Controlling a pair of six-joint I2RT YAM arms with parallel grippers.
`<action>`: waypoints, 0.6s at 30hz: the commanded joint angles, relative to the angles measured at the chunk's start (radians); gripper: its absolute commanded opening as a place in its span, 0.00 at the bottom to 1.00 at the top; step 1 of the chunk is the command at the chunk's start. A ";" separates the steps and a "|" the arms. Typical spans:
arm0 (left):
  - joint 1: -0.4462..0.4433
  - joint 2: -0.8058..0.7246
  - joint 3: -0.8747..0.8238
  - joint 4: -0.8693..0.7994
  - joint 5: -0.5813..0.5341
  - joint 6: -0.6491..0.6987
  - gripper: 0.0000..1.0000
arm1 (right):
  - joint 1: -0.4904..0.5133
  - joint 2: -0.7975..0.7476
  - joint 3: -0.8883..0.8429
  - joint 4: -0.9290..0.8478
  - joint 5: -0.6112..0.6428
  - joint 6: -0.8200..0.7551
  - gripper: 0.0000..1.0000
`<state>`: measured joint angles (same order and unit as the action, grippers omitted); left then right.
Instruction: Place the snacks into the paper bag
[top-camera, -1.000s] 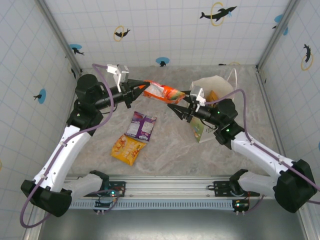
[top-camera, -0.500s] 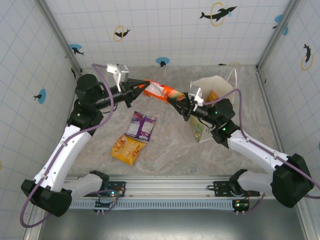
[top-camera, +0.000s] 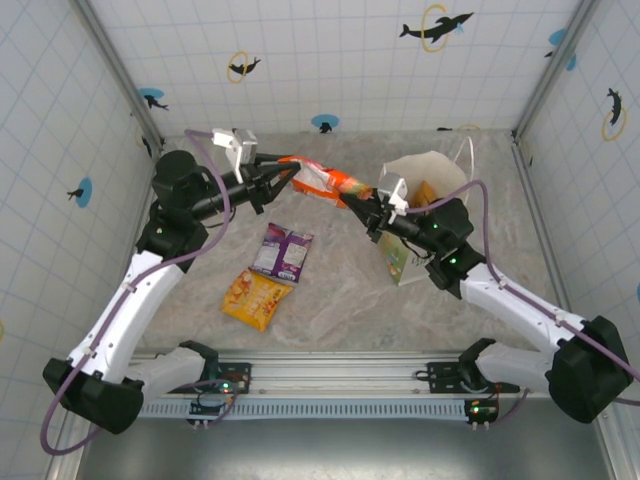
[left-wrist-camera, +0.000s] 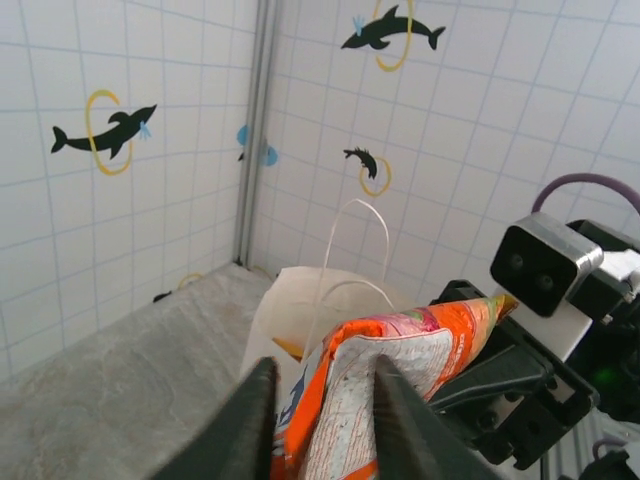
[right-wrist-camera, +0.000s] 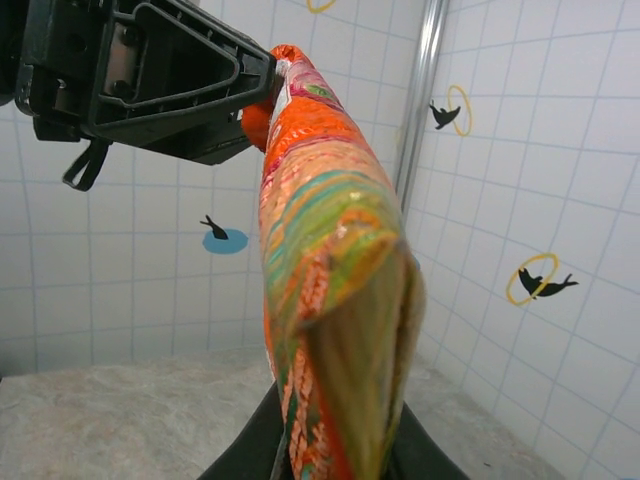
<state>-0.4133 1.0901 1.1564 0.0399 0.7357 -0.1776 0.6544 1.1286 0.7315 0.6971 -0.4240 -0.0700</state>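
Quick update from my end. A second ago the right gripper (top-camera: 357, 203) was hanging open around the end of the orange-white packet (top-camera: 325, 182). It has since closed, and it now sits on the packet's right-hand end. The left gripper (top-camera: 287, 176) is already opening at the other end, and the packet is strung between the two arms in mid-air, upper middle of the overhead frame and just left of the paper bag (top-camera: 430, 170).

In the right wrist view the packet (right-wrist-camera: 320, 250) runs straight up out of the jaws. The fingers are nearly cut off at the bottom edge, so I'd say they're pinched on it, but I wouldn't swear to it.

To me this is a handover: the left is letting go, and next the right swings the packet over the bag mouth.

The packet is shiny, crinkly and puffy, orange with white and some green striping, and it's bowed a bit between the two grips. The bag stands upright and open at upper right, handles up. The purple packet (top-camera: 281, 250) and the yellow-orange packet (top-camera: 256, 297) lie flat on the counter (top-camera: 340, 290), lower left of centre, not yet bagged.
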 joint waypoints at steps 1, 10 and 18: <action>-0.003 -0.023 -0.022 0.035 -0.048 0.009 0.43 | -0.001 -0.060 -0.006 0.024 0.082 -0.040 0.10; -0.002 -0.029 -0.071 0.035 -0.209 -0.004 0.66 | -0.031 -0.164 0.009 -0.008 0.153 -0.045 0.10; -0.002 0.000 -0.103 0.024 -0.336 -0.043 0.71 | -0.089 -0.278 0.017 -0.113 0.347 -0.038 0.11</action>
<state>-0.4133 1.0828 1.0580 0.0536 0.4690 -0.1928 0.5858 0.8970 0.7288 0.5880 -0.1890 -0.1055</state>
